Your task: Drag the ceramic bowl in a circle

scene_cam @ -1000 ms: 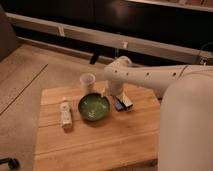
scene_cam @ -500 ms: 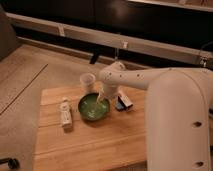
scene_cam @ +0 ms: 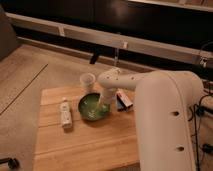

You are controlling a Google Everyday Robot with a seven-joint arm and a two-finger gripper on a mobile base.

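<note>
The ceramic bowl (scene_cam: 91,107) is round, glossy green and shallow, and sits near the middle of the wooden table (scene_cam: 85,145). My white arm reaches in from the right. Its gripper (scene_cam: 105,104) points down at the bowl's right rim, at or just inside the edge. The gripper's tip is partly merged with the rim, so contact with the bowl is not clear.
A small pale cup (scene_cam: 88,81) stands just behind the bowl. A small white bottle (scene_cam: 65,112) lies to the bowl's left. A dark flat object (scene_cam: 123,100) lies right of the gripper. My arm's bulk (scene_cam: 170,125) covers the table's right side.
The gripper has moved left and down from beside the dark object to the bowl's right rim. The arm now fills more of the right side. The bowl has stayed put.
</note>
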